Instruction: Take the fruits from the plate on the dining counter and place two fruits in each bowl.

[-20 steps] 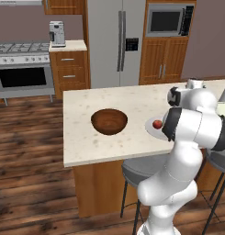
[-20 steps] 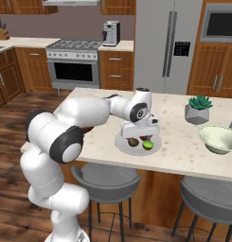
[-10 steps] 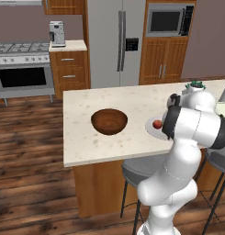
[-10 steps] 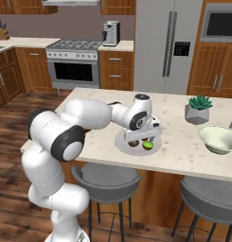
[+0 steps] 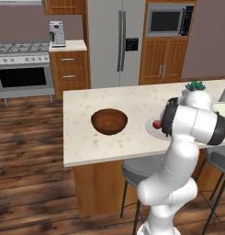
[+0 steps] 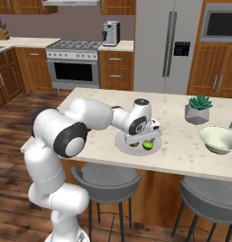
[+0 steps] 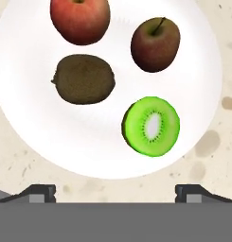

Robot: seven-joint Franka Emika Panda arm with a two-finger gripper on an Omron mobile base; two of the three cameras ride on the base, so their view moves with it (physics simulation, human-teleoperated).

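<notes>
The dining counter (image 6: 193, 156) carries everything the task needs, and nothing on it has been shifted over the last second; only the arm is seen to have moved, lowered a little closer over the plate (image 7: 202, 118). The brown bowl (image 5: 109, 121) sits well apart from the plate on one side, and the pale green bowl (image 6: 218, 139) lies on the other side, near a potted succulent (image 6: 199, 108); both bowls are seen without fruit in them.

The plate is viewed from directly above by the hand camera, and all four fruits are found on it: a red apple (image 7: 80, 20), a darker apple (image 7: 155, 44), a whole brown kiwi (image 7: 83, 79) and a cut green kiwi (image 7: 151, 125), each apart from the others.

The gripper (image 7: 115, 191) is held just above the near rim of the plate with its jaws spread fully apart, and nothing is gripped.

The first pick is judged to be in preparation, with no fruit yet delivered; the cut kiwi is nearest the fingertips.
</notes>
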